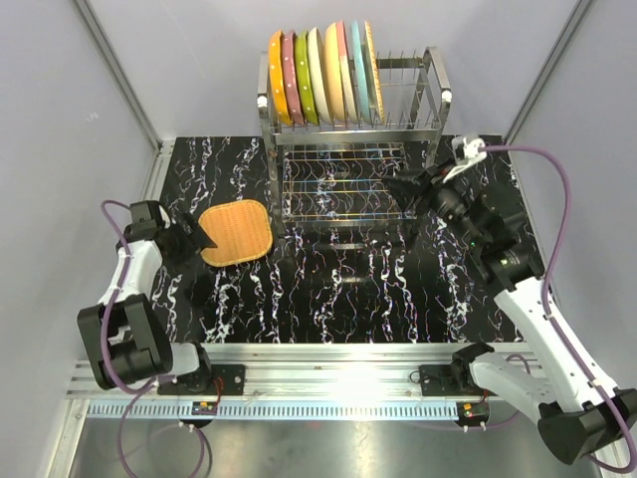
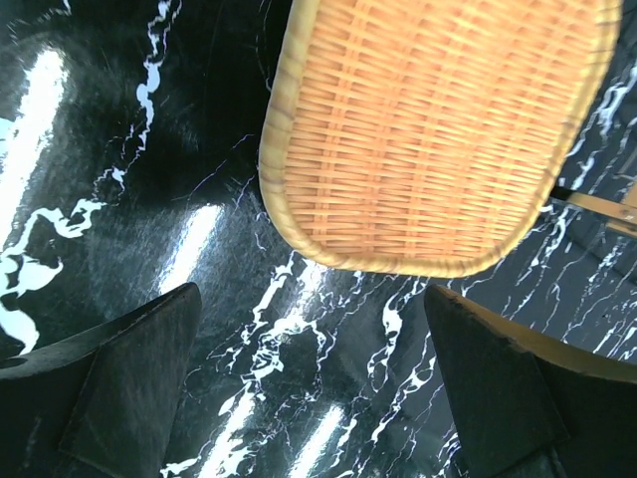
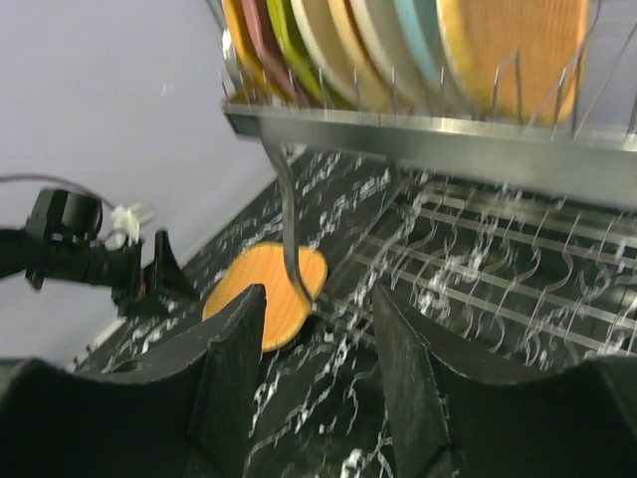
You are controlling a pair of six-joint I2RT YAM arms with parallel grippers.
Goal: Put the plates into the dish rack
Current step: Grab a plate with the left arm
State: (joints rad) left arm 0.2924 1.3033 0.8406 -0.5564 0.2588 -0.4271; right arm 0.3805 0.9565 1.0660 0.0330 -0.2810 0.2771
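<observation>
Left tool [image 1: 207,239], jaws wide apart, sits low beside the wicker plate [image 1: 237,232] mid-left. Right tool [image 1: 403,185], half-parted and empty, faces the dish rack [image 1: 430,100]. Black marbled table [image 1: 328,294].

No legible text, label, brand, number or sign in any of the three views.
</observation>
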